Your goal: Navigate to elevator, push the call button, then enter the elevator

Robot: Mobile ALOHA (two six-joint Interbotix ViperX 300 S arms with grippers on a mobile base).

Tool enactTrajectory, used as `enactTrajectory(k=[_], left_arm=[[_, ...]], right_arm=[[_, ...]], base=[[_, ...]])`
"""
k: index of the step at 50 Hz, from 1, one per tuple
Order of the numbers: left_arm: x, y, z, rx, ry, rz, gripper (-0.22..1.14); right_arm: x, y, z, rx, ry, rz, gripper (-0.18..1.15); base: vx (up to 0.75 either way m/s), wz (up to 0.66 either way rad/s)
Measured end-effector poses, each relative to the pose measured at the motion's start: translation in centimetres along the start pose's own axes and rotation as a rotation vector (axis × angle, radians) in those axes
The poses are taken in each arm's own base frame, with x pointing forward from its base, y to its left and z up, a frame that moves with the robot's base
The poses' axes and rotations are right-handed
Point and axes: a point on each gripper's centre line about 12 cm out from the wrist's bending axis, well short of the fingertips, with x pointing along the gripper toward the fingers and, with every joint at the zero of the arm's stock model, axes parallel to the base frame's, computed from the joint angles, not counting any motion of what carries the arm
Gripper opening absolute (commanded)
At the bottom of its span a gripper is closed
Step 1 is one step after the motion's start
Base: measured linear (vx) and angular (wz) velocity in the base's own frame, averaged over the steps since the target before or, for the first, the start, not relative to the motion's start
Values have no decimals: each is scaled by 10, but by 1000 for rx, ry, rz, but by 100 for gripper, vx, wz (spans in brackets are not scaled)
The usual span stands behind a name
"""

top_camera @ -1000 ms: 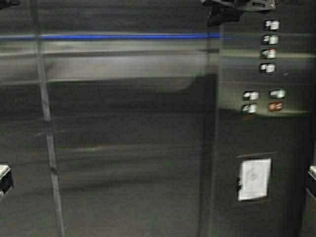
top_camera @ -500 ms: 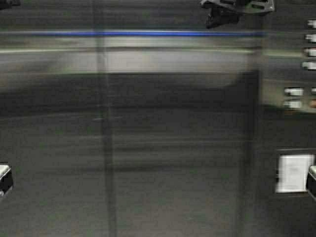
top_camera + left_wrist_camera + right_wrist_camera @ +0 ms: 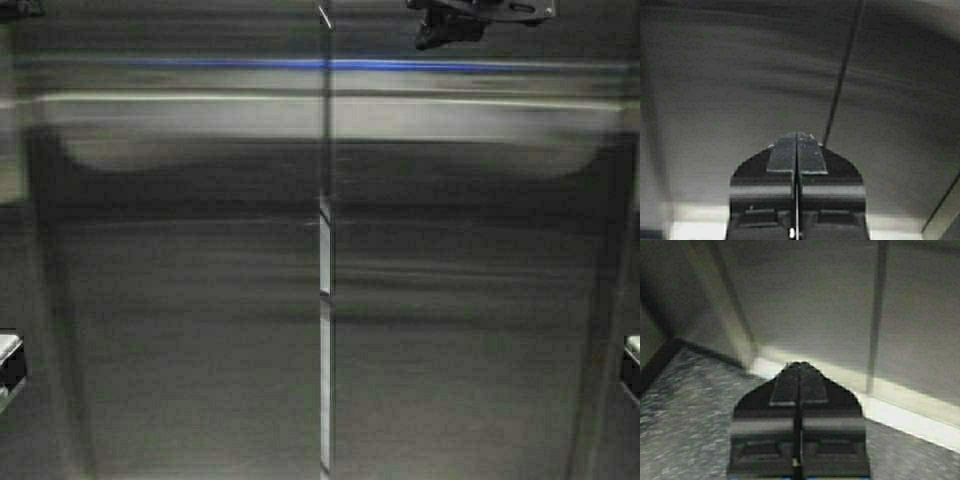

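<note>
**Q:** Where is the elevator from where you stand?

**A:** Its steel doors fill my whole high view. The centre seam runs top to bottom almost exactly down the middle, one brushed leaf on each side. A thin pale sliver shows along the seam in its lower half. Near the top, a blue line crosses both leaves, with a broad pale reflection band just under it.

**Q:** And the call button?

**A:** I cannot see it in any of my views. Only steel panels are in front of me.

**Q:** What are your grippers doing?

**A:** My left gripper points at a steel panel with a dark seam line running across it, just off to one side of the tip. Its two fingers are pressed together flat, with only a hairline between them and nothing held. My right gripper is the same: fingers together, empty. It points down towards the speckled floor, where the floor meets a steel wall and a bright strip lies along the base of that wall.

**Q:** Do the arms show in the high view?

**A:** Only small edges of my frame at the lower left and lower right sides, and my right gripper at the top right.
</note>
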Motion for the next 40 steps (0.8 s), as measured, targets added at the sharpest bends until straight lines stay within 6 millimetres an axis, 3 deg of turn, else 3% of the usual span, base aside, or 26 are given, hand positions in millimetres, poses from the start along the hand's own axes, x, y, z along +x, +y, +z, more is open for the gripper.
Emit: enactTrajectory(k=[9,17,24,34,40], left_arm=[[2,1,-1,-2,9,4,3],[2,1,-4,2,23,4,3],[5,-1,7,7,1,0,3],[23,-6,31,8,-21,-5,2],[41,-6,29,13,18,1,2]], right_arm=[[-2,1,3,-3,-14,6,6],[-14,3,16,-3,-64,11,6],[-24,5,29,-3,-118,19,6],[-26,5,33,-2,-141,27,6],[-26,4,33,1,-146,25,6]], base=[[-19,7],[-15,-16],[-9,-22],[-9,-14],[-9,-9]])
